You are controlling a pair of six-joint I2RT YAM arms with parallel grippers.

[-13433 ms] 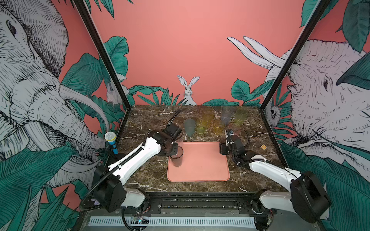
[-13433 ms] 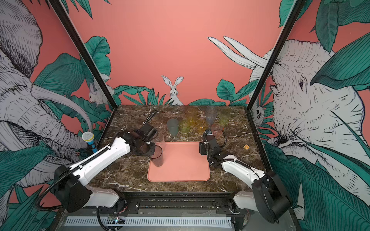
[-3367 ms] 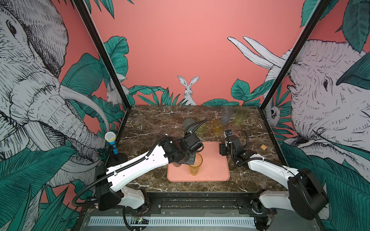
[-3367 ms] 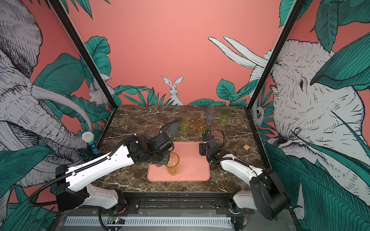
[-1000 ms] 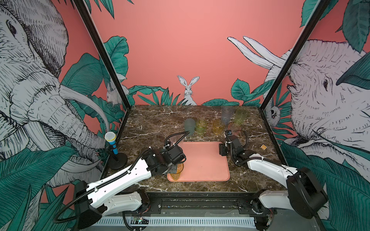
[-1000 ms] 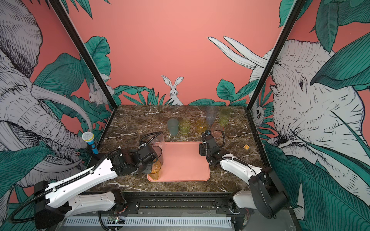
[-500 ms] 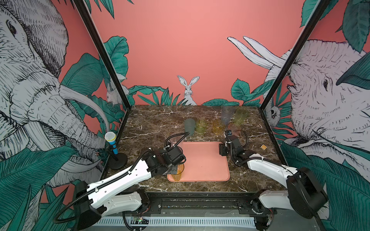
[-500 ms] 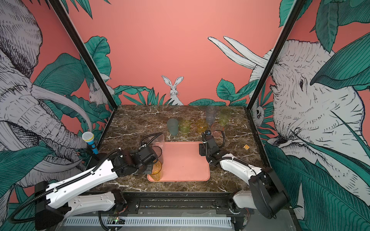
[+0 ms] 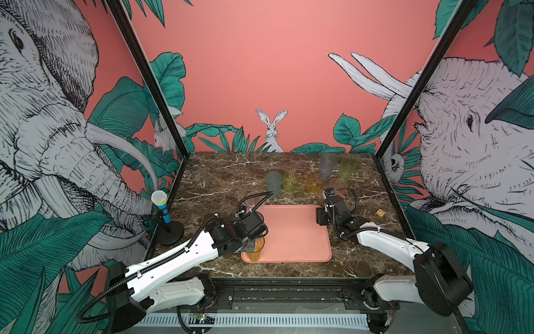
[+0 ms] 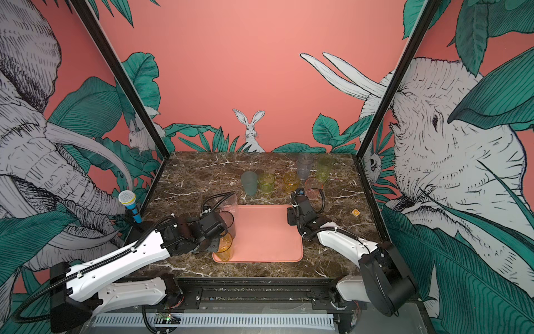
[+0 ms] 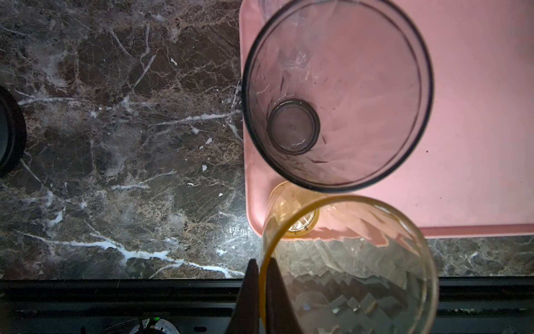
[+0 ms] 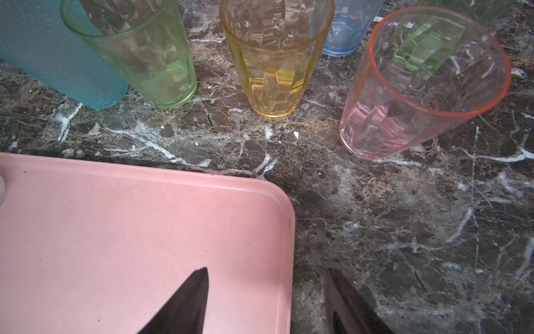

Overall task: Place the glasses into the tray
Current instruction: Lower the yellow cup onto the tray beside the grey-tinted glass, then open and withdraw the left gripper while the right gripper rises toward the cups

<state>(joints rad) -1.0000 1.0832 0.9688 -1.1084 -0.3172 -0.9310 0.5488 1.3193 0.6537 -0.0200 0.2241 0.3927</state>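
The left gripper (image 11: 261, 270) was pinched on the rim of a tall amber faceted plastic tumbler (image 9: 255, 250) standing in the near-left corner of the flat salmon-pink tray (image 9: 297, 231), beside a smoky dark tumbler (image 11: 336, 92). The right gripper (image 12: 265, 292) hung with its jaws apart over the tray's far-right corner, holding nothing.

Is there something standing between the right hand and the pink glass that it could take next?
Nothing visible stands between them. In the right wrist view the open right hand hovers over the corner of the tray, and only bare marble lies between it and the pink glass. The amber glass stands off to one side.
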